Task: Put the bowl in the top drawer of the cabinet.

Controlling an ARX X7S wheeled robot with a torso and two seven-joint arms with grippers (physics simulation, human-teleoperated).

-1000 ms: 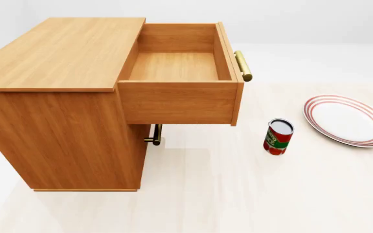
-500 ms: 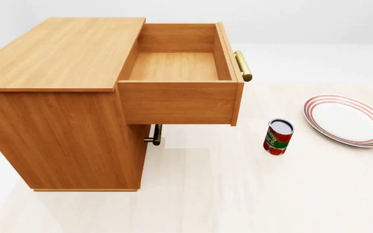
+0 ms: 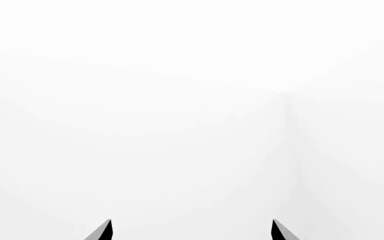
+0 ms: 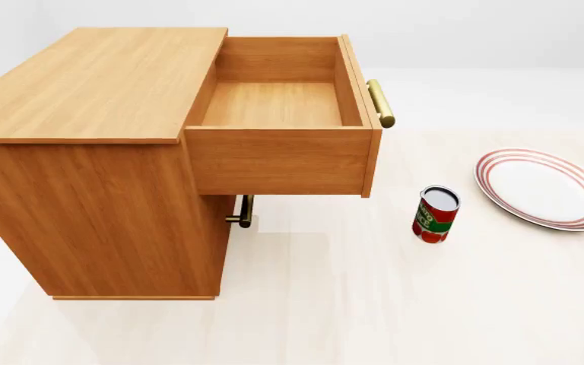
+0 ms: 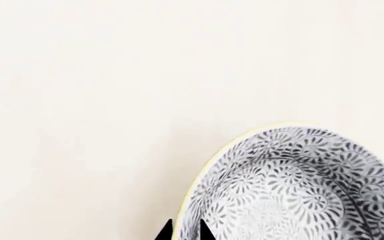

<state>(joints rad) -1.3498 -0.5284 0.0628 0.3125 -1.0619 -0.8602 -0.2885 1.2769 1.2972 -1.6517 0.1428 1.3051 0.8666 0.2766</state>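
The bowl (image 5: 292,187) rim sits between the right pincer (image 5: 185,230) tips.

A bare simulated room: blank white walls, a pale desk (image 4: 373,304) carrying a wooden cabinet (image 4: 99,152), plate (image 4: 546,186) and can (image 4: 435,214).

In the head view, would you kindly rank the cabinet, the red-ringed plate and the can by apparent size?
1. The cabinet, by far the largest.
2. The plate.
3. The can, the smallest.
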